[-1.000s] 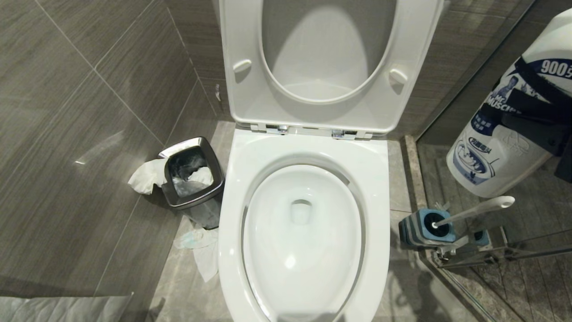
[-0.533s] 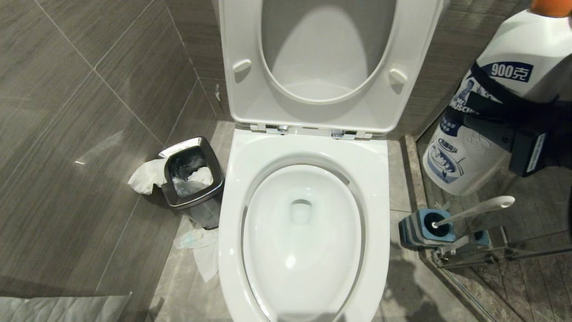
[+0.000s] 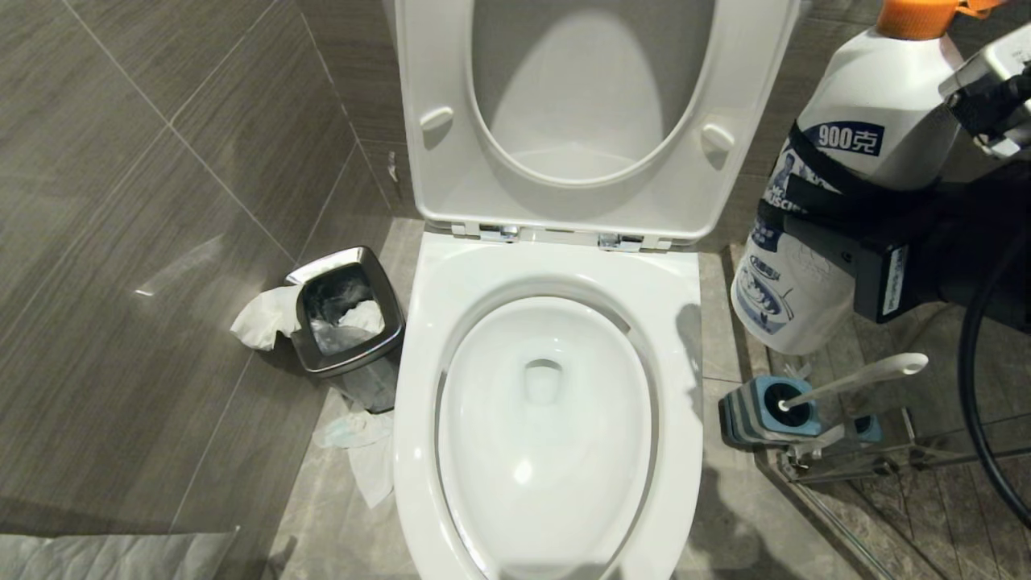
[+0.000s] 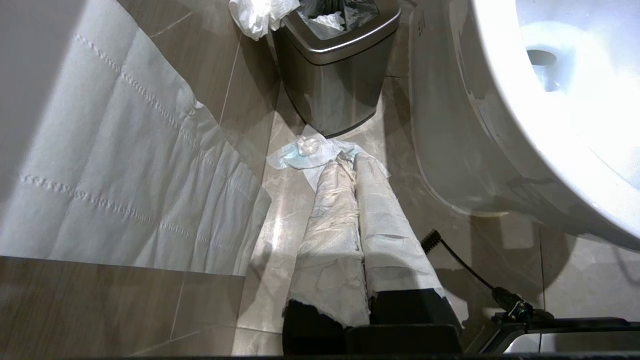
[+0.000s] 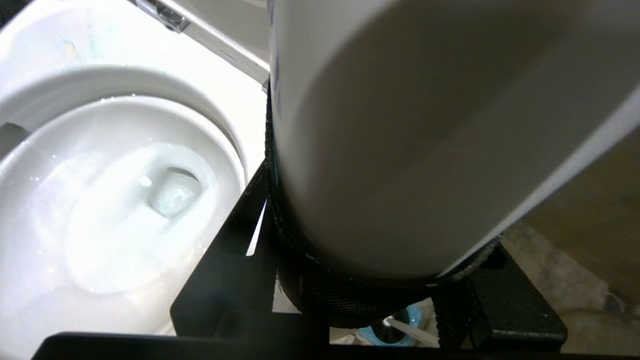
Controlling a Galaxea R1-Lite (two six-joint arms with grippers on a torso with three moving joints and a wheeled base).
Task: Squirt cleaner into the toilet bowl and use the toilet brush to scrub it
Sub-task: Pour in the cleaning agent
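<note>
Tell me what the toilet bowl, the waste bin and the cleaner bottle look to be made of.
Toilet bowl: glazed white ceramic, judging by its glossy, reflective rim.
Waste bin: brushed steel, probably; grey metallic sheen with a bright rim.
Cleaner bottle: opaque white plastic with a printed label and an orange cap, likely plastic too.

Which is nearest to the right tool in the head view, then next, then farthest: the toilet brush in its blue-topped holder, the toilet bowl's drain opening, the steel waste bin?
From the right tool, which grips the white cleaner bottle:
1. White-handled toilet brush, just below it, on the right.
2. Glossy white toilet bowl drain, centre.
3. Small square steel waste bin, far left, beyond the bowl.
</note>
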